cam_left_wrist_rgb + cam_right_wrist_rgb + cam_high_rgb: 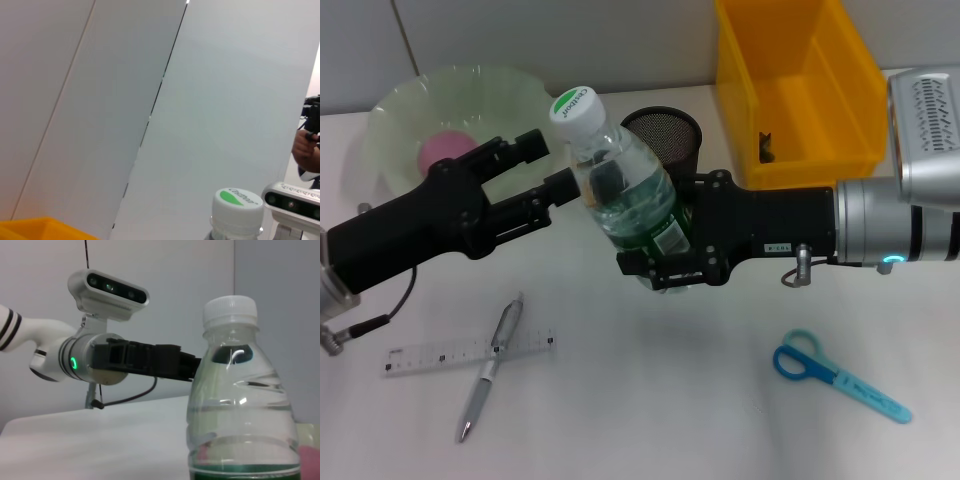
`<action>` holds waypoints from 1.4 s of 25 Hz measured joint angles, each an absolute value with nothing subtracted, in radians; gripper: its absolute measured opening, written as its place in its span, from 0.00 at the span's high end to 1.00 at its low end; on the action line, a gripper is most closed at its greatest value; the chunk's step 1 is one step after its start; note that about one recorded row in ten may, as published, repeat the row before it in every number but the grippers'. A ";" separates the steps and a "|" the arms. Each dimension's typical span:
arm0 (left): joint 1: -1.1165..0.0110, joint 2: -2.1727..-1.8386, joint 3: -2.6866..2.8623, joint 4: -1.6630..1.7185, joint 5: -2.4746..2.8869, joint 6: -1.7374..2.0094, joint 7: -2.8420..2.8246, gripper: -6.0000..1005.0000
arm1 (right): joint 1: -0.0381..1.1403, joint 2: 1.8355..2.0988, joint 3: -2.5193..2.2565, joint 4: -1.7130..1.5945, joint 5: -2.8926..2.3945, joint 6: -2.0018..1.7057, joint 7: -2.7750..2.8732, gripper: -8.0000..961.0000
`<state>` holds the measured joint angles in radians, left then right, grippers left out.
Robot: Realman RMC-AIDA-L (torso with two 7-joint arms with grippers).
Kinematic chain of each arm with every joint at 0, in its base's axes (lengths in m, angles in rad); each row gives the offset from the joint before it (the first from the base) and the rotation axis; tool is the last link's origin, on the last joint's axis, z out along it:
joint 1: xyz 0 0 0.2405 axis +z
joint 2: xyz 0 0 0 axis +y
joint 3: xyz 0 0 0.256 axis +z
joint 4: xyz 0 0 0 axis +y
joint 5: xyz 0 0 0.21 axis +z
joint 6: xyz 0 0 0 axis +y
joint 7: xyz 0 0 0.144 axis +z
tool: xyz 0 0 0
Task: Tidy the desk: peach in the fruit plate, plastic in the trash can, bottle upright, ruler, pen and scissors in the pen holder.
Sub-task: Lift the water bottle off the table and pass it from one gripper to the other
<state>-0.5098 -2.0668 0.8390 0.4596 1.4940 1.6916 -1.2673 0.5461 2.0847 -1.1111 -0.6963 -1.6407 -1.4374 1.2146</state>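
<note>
Head view downward over the desk; right wrist view level, close on the bottle; left wrist view mostly wall, with the bottle's cap at the bottom edge.

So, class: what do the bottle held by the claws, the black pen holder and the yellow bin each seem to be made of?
The clear water bottle looks like thin glossy plastic: see-through ribbed walls with highlights. The black round pen holder appears to be metal mesh, with a fine grid in its wall. The yellow rectangular bin seems moulded, smooth, opaque plastic.
</note>
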 joint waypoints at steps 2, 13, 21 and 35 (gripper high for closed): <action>-0.520 -2.069 0.837 0.443 1.487 1.697 -1.256 0.32 | 0.550 2.085 -1.116 -0.680 -1.624 -1.438 1.202 0.20; -0.528 -2.071 0.843 0.416 1.422 1.728 -1.240 0.32 | 0.570 2.086 -1.145 -0.624 -1.580 -1.437 1.168 0.20; -0.533 -2.071 0.844 0.397 1.414 1.740 -1.225 0.33 | 0.575 2.086 -1.156 -0.610 -1.570 -1.438 1.164 0.20; -0.547 -2.073 0.840 0.354 1.410 1.774 -1.175 0.33 | 0.581 2.088 -1.158 -0.598 -1.563 -1.441 1.163 0.20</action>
